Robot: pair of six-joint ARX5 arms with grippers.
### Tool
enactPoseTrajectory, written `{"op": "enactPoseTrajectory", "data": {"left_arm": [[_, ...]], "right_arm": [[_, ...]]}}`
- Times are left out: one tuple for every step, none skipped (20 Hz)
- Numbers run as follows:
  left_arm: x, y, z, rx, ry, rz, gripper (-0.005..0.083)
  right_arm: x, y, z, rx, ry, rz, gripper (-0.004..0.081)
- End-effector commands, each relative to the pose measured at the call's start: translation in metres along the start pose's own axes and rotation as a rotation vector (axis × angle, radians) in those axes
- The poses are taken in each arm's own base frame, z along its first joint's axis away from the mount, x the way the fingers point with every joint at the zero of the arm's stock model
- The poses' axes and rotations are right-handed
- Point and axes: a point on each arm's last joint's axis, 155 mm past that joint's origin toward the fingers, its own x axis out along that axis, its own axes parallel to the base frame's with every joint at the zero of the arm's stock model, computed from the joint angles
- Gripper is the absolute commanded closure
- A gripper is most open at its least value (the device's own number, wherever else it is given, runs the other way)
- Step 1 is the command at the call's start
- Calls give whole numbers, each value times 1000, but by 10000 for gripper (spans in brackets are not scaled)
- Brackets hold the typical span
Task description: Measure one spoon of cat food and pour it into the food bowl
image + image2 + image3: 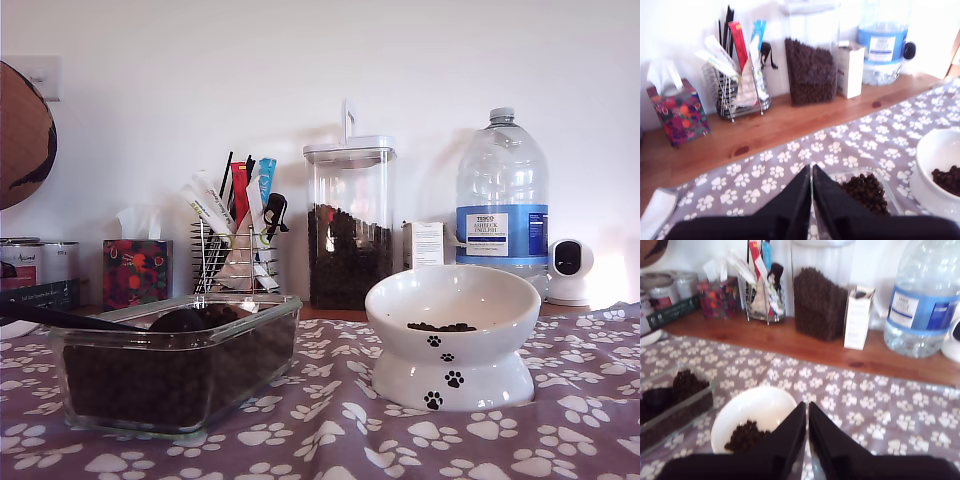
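Observation:
The black spoon [70, 319] lies in the clear glass dish [250, 305]. Its cup rests on the cat food [150, 380] and its handle sticks out toward the exterior view's left. The white food bowl [450, 290] with paw prints stands beside the dish and holds a little kibble [442, 327]. Neither arm shows in the exterior view. My first gripper [811, 172] is shut and holds nothing; it hovers over the dish's kibble [865, 192]. My second gripper [807, 407] is also shut with nothing in it, just above the bowl [760, 407].
Along the wall stand a tall canister of kibble [349, 225], a water bottle [502, 200], a wire rack of utensils [235, 250], a tissue box [136, 272], cans [40, 265], a small white box [425, 245] and a white camera [570, 270]. A paw-print cloth [340, 440] covers the table.

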Motion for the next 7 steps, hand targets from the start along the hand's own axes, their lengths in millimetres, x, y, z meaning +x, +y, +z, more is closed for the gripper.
{"op": "enactPoseTrajectory", "data": {"left_arm": [[1,0,-11,6,32,1,789],[1,0,-16,6,53,1,789],[1,0,-21,6,74,1,789],[0,0,-27,6,96,1,789],[0,0,-32,6,117,2,789],[-1,1,-37,6,137,2,789],[-2,1,-41,7,154,3,789]], "right_arm": [[-1,2,-6,13,35,9,780],[-1,3,-14,18,66,11,780],[-2,4,-22,24,99,14,781],[-3,5,-30,29,128,17,781],[-4,5,-37,34,157,19,781],[-5,6,-43,38,183,22,780],[-6,7,-47,40,197,24,780]]}}
